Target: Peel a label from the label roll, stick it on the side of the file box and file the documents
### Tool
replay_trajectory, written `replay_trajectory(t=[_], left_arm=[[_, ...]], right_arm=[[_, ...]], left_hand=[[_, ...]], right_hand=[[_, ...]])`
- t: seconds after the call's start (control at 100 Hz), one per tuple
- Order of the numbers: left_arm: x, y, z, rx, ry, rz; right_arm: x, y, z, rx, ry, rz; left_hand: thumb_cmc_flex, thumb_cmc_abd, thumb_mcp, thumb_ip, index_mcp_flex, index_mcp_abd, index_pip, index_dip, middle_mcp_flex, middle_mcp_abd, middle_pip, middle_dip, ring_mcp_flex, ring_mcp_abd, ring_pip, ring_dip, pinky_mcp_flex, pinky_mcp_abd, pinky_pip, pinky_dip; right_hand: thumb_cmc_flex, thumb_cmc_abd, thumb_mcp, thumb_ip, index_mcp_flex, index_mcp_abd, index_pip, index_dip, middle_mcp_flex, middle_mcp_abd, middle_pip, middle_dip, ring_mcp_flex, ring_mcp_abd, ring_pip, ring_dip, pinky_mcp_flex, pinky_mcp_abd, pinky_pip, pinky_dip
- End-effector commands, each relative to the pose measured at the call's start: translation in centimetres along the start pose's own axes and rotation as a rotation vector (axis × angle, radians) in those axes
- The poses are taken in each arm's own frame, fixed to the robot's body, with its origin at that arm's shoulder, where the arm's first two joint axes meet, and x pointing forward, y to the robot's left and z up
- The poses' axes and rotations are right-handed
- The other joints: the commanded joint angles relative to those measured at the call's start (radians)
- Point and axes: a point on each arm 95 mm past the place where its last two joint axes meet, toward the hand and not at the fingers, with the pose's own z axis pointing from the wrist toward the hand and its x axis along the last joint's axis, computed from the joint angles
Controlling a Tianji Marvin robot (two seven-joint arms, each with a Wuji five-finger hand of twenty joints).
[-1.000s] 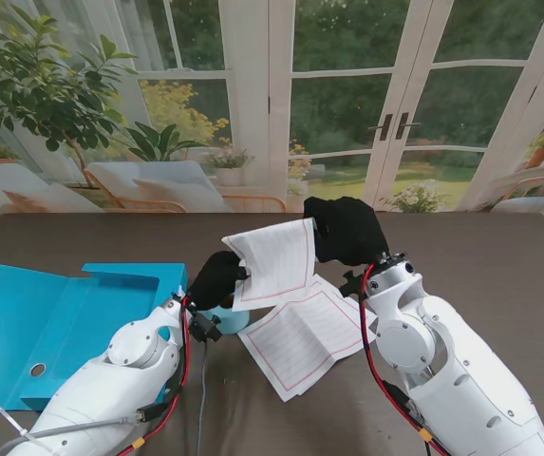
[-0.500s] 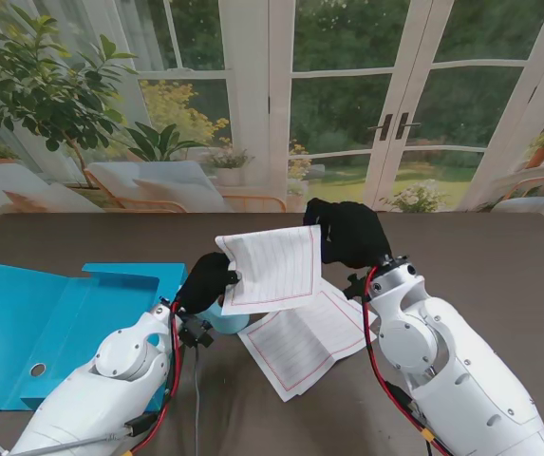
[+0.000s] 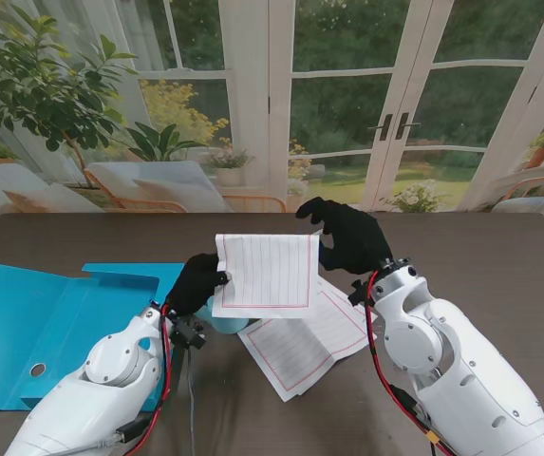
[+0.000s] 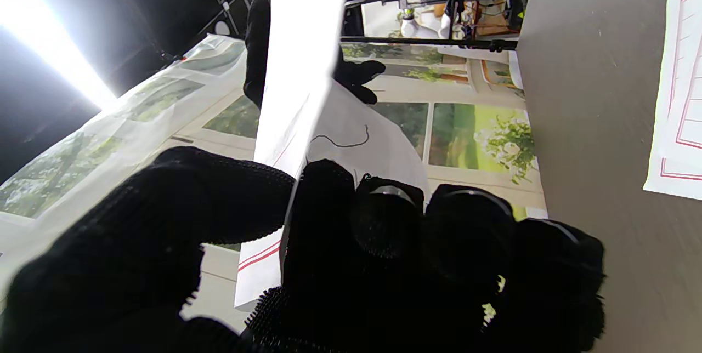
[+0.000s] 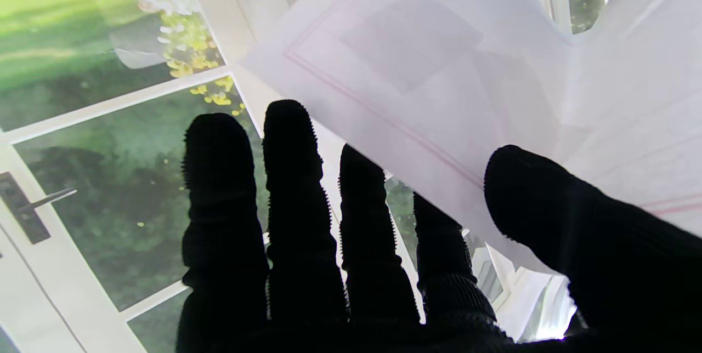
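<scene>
The sheet (image 3: 270, 274) is held up in the air at the centre of the stand's frame, above the counter (image 3: 480, 249), with its lined face toward the camera. The left hand (image 3: 198, 282) grips its left edge: in the left wrist view the thumb and the fingers (image 4: 321, 205) pinch the paper between them. The right hand (image 3: 347, 236) is at the sheet's upper right corner with its fingers (image 5: 299, 177) spread and straight; in the right wrist view the paper passes between the thumb and the fingers, but no firm pinch is seen, so I judge that this hand holds nothing.

More sheets (image 3: 305, 337) lie on the counter under the lifted one, lower centre of the frame. The blue file box (image 3: 34, 318) lies open at the left of the frame, only a small gap from the sheet. Something light blue (image 3: 222, 323) sits just beside the left wrist; it is too hidden to name.

I judge the step to be carrying this sheet to the box. To do it well, the left pinch should remain firm and near the edge, the right hand should move clear without pulling the corner, and the sheet should travel flat and low to the left, so it does not fold or catch on the box's raised flap.
</scene>
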Motion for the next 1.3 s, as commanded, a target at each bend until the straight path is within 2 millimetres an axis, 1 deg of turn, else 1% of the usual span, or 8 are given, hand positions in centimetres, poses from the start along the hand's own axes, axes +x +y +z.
replay_trajectory(t=[0.0,0.06,0.23,0.44,0.75,0.89,1.14,1.29], left_arm=[[0.3,0.2,0.0,-0.013,0.008,-0.004],[0.5,0.1,-0.1,-0.013,0.008,-0.002],[0.8,-0.1,-0.3,0.001,0.015,0.002],[1.4,-0.3,-0.4,0.014,0.035,-0.002],[2.6,-0.8,-1.1,0.034,0.056,0.014],[3.5,-1.2,-1.6,0.051,0.064,0.031],[6.5,-2.3,-3.3,0.075,0.07,0.12],[8.8,-3.9,-5.1,0.088,0.032,0.202]], right_arm=[[-0.1,-0.2,-0.1,0.022,-0.008,-0.008],[-0.3,-0.1,-0.1,0.026,-0.014,-0.014],[-0.8,0.1,0.0,0.054,-0.023,-0.029],[-1.6,0.3,-0.1,0.095,-0.042,-0.054],[-3.0,0.7,-0.2,0.115,-0.088,-0.067],[-3.5,1.0,-0.4,0.121,-0.103,-0.063],[-3.6,1.6,-1.4,0.087,-0.11,-0.017],[-3.4,1.9,-2.0,0.075,-0.098,0.019]], left_hand=[[0.065,-0.016,0.096,0.08,0.005,0.145,0.033,-0.018,0.035,-0.118,0.046,-0.001,0.024,0.005,0.031,-0.001,0.026,0.019,0.107,-0.005],[0.064,-0.016,0.096,0.079,0.003,0.146,0.034,-0.018,0.035,-0.117,0.046,-0.001,0.024,0.005,0.031,0.0,0.026,0.02,0.107,-0.006],[0.065,-0.013,0.101,0.081,0.003,0.149,0.035,-0.019,0.035,-0.117,0.047,-0.002,0.024,0.005,0.03,0.0,0.026,0.02,0.107,-0.007],[0.064,-0.011,0.104,0.081,0.0,0.154,0.037,-0.019,0.034,-0.117,0.047,-0.001,0.024,0.005,0.029,0.001,0.024,0.019,0.107,-0.009],[0.063,-0.007,0.107,0.08,-0.004,0.156,0.038,-0.021,0.034,-0.117,0.046,0.0,0.024,0.005,0.029,0.001,0.022,0.017,0.106,-0.01],[0.063,-0.007,0.109,0.081,-0.004,0.158,0.039,-0.02,0.034,-0.116,0.046,0.001,0.024,0.005,0.029,0.002,0.021,0.017,0.106,-0.011],[0.062,-0.005,0.109,0.079,-0.007,0.159,0.04,-0.02,0.033,-0.115,0.045,0.005,0.024,0.005,0.028,0.002,0.017,0.018,0.104,-0.012],[0.06,-0.002,0.109,0.077,-0.013,0.158,0.042,-0.02,0.033,-0.116,0.043,0.007,0.024,0.005,0.027,0.002,0.01,0.016,0.099,-0.013]], right_hand=[[-0.023,0.0,-0.019,0.031,-0.058,0.011,-0.027,0.0,-0.075,0.025,0.003,-0.026,-0.071,0.017,-0.021,-0.025,-0.341,0.013,-0.043,-0.027],[-0.021,0.002,-0.045,0.03,-0.091,0.01,-0.04,-0.008,-0.131,0.028,-0.01,-0.04,-0.13,0.024,-0.046,-0.045,-0.383,0.009,-0.073,-0.039],[-0.031,-0.07,-0.099,0.023,-0.157,-0.006,-0.08,-0.038,-0.227,0.026,-0.043,-0.084,-0.236,0.045,-0.124,-0.103,-0.449,0.017,-0.155,-0.068],[-0.05,-0.131,-0.141,0.015,-0.241,-0.001,-0.13,-0.077,-0.339,0.052,-0.097,-0.131,-0.34,0.067,-0.227,-0.161,-0.515,0.023,-0.257,-0.101],[-0.056,-0.16,-0.163,0.01,-0.276,0.009,-0.154,-0.104,-0.368,0.052,-0.107,-0.149,-0.366,0.078,-0.266,-0.18,-0.537,0.028,-0.31,-0.108],[-0.059,-0.167,-0.168,0.008,-0.273,0.007,-0.155,-0.11,-0.37,0.049,-0.112,-0.153,-0.372,0.074,-0.274,-0.181,-0.543,0.026,-0.329,-0.106],[-0.055,-0.146,-0.171,0.01,-0.223,-0.015,-0.167,-0.122,-0.32,0.047,-0.114,-0.154,-0.343,0.072,-0.264,-0.171,-0.537,0.019,-0.342,-0.093],[-0.053,-0.13,-0.177,0.013,-0.197,-0.027,-0.177,-0.126,-0.285,0.042,-0.123,-0.154,-0.324,0.075,-0.259,-0.165,-0.526,0.018,-0.348,-0.08]])
